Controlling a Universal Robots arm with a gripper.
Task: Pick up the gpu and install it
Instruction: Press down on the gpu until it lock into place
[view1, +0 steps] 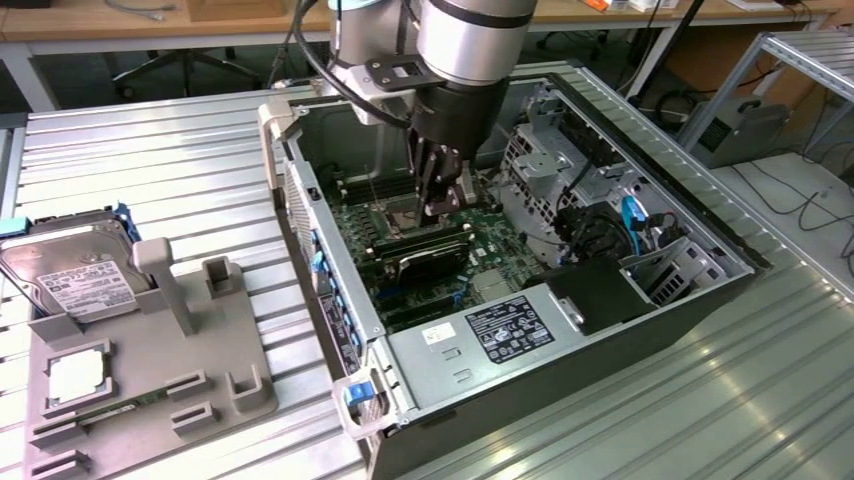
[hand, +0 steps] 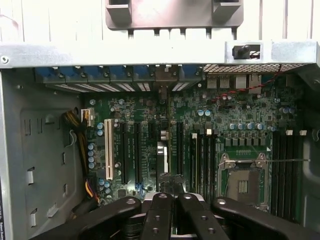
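The black multi-link gripper (view1: 445, 200) reached down into the open black and silver computer case (view1: 694, 215), its fingers (hand: 162, 210) drawn narrowly together near the thin black gpu card (view1: 430, 262), which stood on edge in a slot of the green motherboard (view1: 501, 245) directly beneath it. Outside the case, near the ribbed metal worktop's (view1: 160, 180) edge at the exterior view's left, a silver hard drive (view1: 74, 275) bore an unreadable white label beside a grey moulded parts holder (view1: 160, 350)

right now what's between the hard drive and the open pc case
In the exterior view, the grey holder with its upright posts stands between the hard drive and the computer case, on the ribbed metal table.
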